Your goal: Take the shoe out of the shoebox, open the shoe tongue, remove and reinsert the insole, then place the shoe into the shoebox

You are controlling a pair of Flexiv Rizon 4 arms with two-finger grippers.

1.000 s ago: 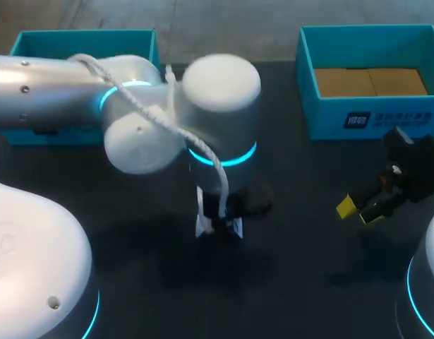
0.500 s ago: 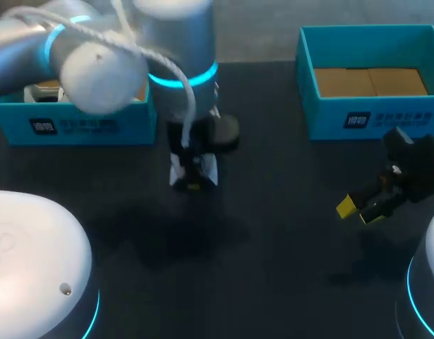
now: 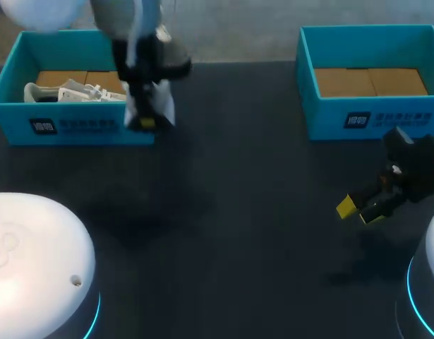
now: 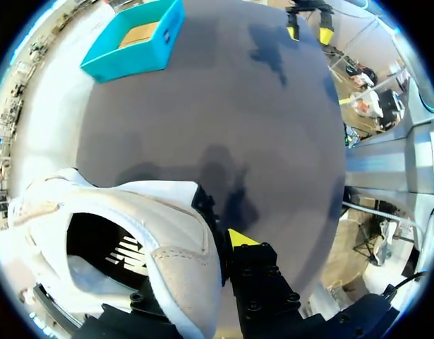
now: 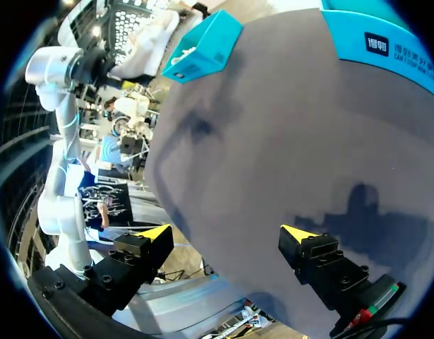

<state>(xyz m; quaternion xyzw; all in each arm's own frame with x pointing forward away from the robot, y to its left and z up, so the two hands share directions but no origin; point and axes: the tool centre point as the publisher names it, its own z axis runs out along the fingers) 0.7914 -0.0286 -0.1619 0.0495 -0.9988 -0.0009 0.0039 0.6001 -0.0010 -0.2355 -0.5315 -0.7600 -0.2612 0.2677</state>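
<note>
My left gripper [image 3: 147, 121] hangs at the right front corner of the left blue shoebox [image 3: 75, 126], shut on a white shoe [image 3: 160, 106]. In the left wrist view that shoe [image 4: 132, 226] fills the space beside one yellow fingertip [image 4: 238, 238]; its collar is clamped in the left gripper [image 4: 213, 247], its dark opening shows, and the other fingertip is hidden inside it. A second white shoe [image 3: 65, 92] lies inside the left shoebox. My right gripper [image 3: 358, 208] hovers at the right, open and empty, its right wrist view gripper [image 5: 227, 233] over bare table.
A second blue shoebox [image 3: 372, 116], showing only a cardboard floor, stands at the back right, also seen as a box [image 4: 135, 39] far ahead of the held shoe. The dark tabletop [image 3: 259, 212] spreads between the boxes. My left arm's white base [image 3: 33, 261] fills the front left.
My left arm has swung from the table's middle back and to the left, carrying the white shoe to the left shoebox's corner. The right arm has not moved.
</note>
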